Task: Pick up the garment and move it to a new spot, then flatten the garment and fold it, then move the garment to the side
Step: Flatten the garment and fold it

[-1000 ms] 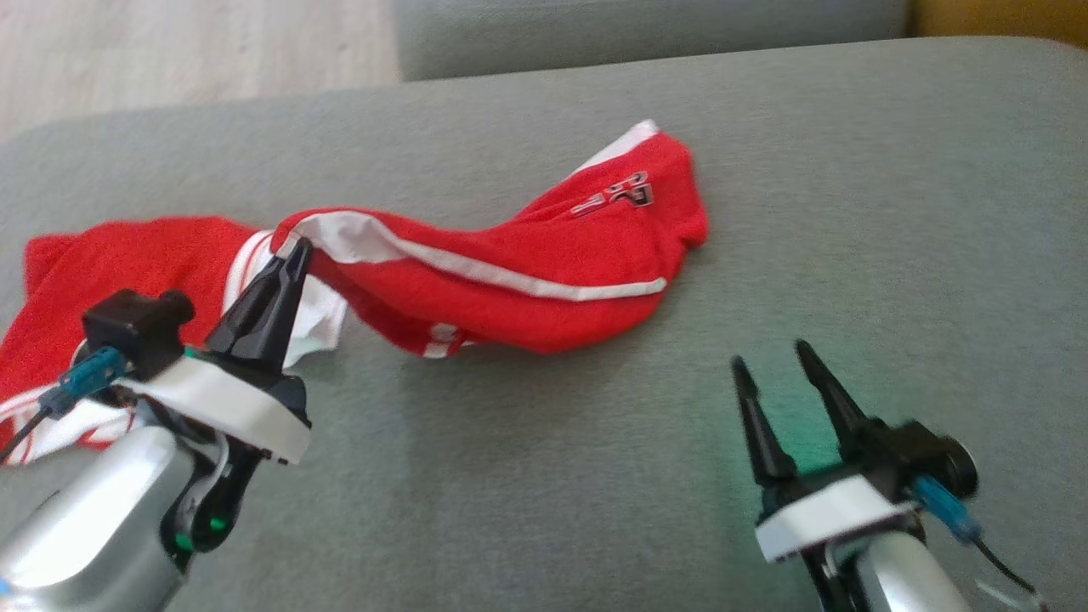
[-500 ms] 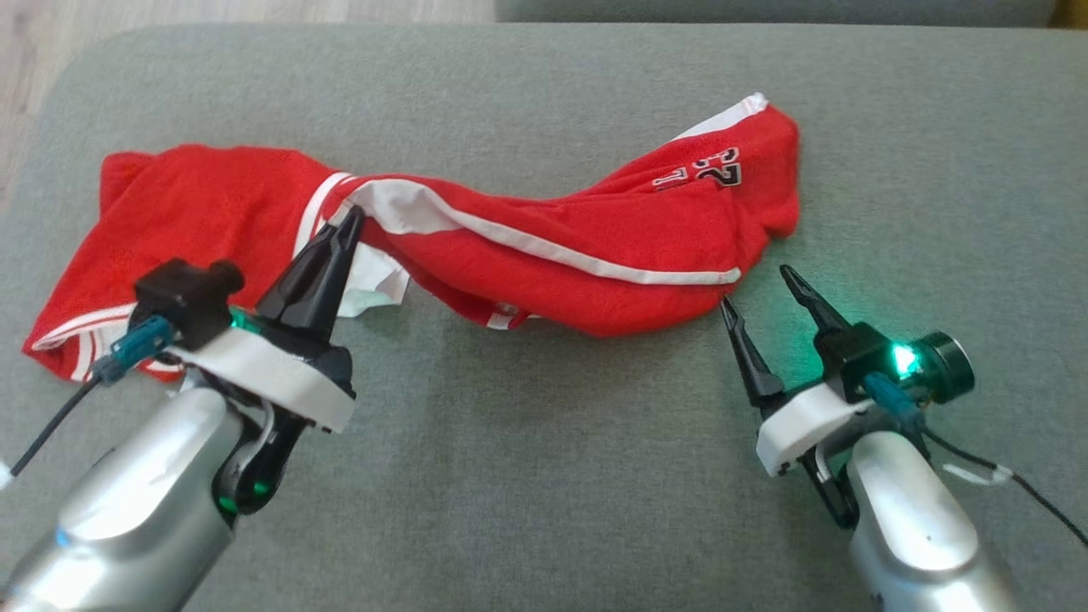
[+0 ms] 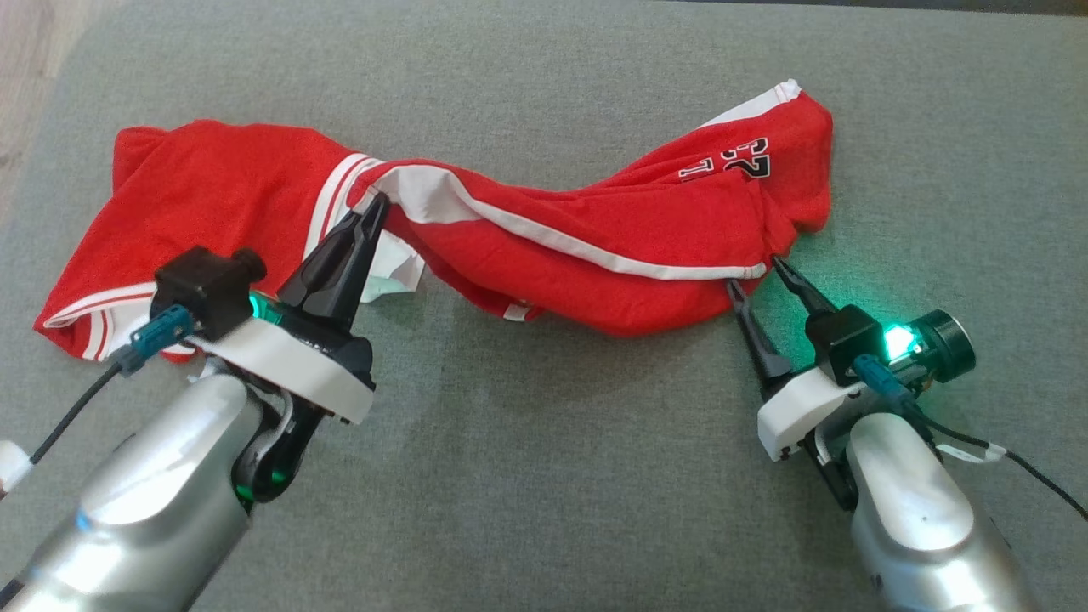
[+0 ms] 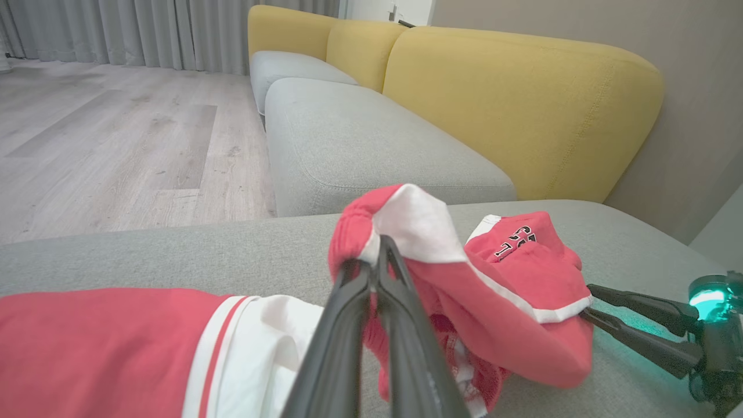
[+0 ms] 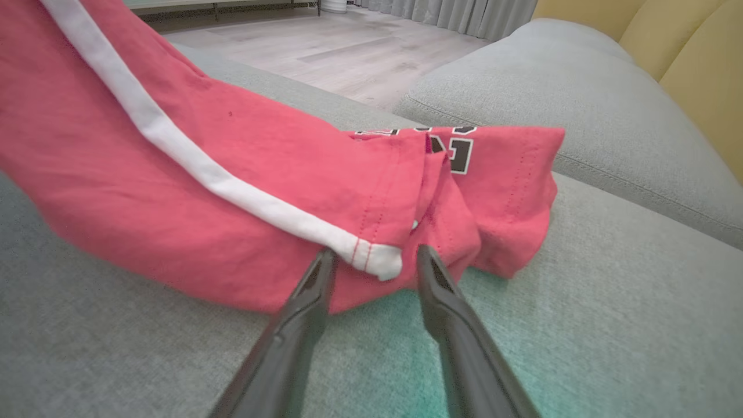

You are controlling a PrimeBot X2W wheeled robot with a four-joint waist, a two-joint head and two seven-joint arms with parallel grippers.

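While the red garment [image 3: 612, 221] lies twisted across the grey sofa cushion [image 3: 544, 476], left jaws clamped on its white band near the middle, right jaws parted, straddling the hem corner at its right end

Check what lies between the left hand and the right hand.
In the head view, the twisted middle of the red garment spans from the left hand to the right hand; nearer the robot, bare grey cushion.

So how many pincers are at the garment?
2. The left pincer is shut on the garment at a white-trimmed fold near its middle; the right pincer, jaws apart, straddles the striped hem corner at its right end.
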